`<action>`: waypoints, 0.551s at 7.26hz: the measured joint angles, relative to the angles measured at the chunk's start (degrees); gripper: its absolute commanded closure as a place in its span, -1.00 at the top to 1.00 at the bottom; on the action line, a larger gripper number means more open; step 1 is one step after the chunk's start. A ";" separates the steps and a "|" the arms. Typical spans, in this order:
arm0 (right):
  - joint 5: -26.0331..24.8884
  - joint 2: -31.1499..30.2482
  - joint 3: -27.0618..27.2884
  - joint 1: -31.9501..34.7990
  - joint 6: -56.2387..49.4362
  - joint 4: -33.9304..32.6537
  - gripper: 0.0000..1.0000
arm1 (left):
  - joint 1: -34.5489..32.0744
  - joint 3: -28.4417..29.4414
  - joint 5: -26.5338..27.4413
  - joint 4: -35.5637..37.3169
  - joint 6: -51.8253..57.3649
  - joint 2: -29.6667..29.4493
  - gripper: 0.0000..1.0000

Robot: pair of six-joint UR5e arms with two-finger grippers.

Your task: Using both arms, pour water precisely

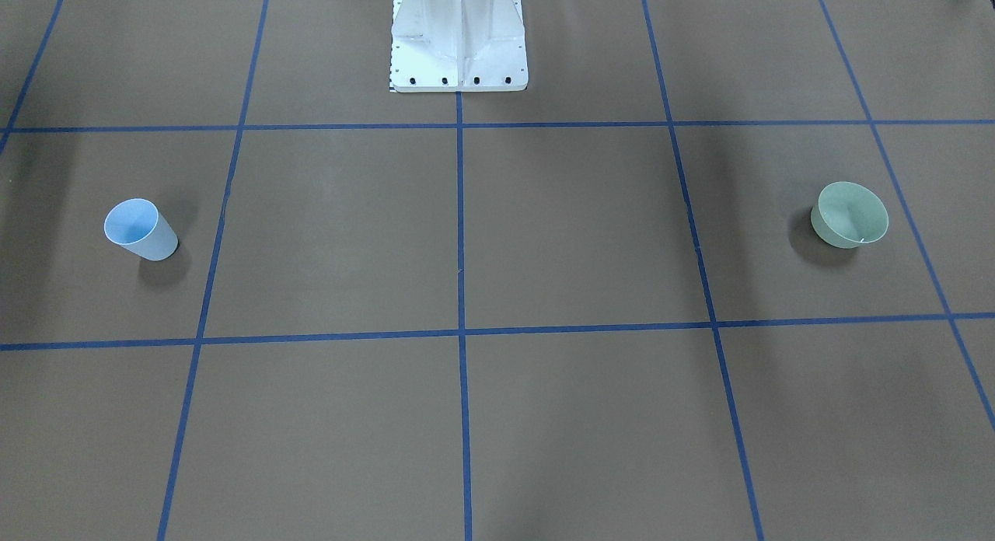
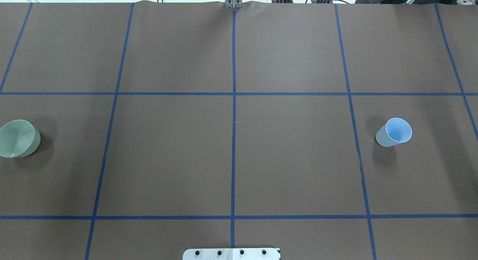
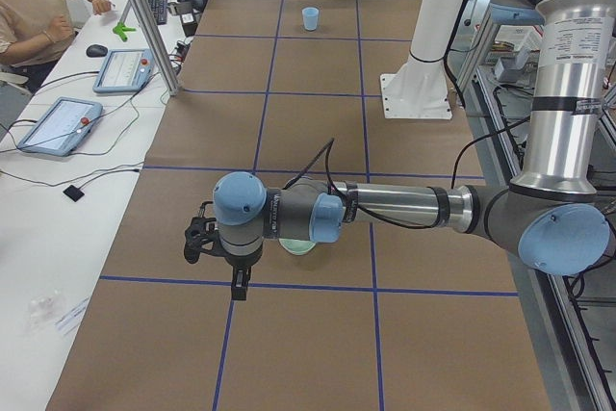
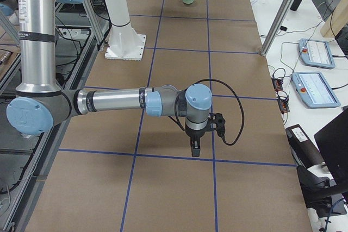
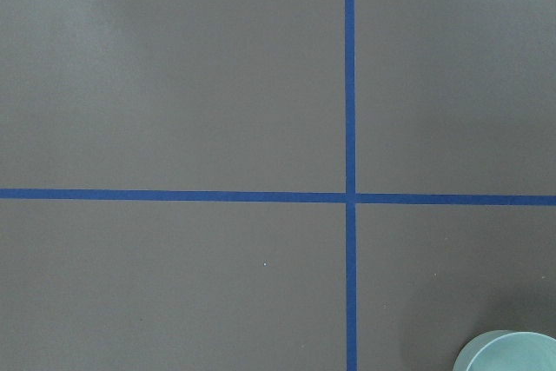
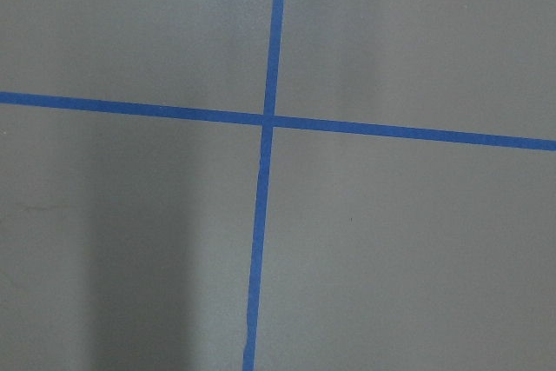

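A light-blue cup (image 1: 140,229) stands on the robot's right side of the brown table; it also shows in the overhead view (image 2: 394,132). A pale green bowl (image 1: 849,214) stands on the robot's left side, also in the overhead view (image 2: 18,138). I cannot make out the water in either. The left arm (image 3: 404,207) reaches out high over the table. Its gripper (image 3: 236,286) points down just beyond the bowl (image 3: 298,245), whose rim shows in the left wrist view (image 5: 512,354). The right arm (image 4: 114,101) mirrors it, with its gripper (image 4: 194,148) pointing down. I cannot tell whether either gripper is open.
The white pedestal base (image 1: 459,40) stands at the robot's edge of the table. Blue tape lines (image 2: 233,121) grid the brown mat. An operator (image 3: 34,2) sits beside control tablets (image 3: 60,124) on a side table. Metal posts (image 3: 144,16) stand along the table's far edge.
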 measured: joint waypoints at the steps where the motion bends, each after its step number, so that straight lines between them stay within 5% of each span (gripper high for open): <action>1: 0.03 0.28 0.23 0.03 -0.06 0.03 1.00 | 0.00 0.02 -0.15 -0.02 -0.02 0.05 1.00; 4: 0.15 1.90 0.46 0.04 0.62 0.02 1.00 | -0.02 0.10 -0.41 -3.25 -0.08 0.01 1.00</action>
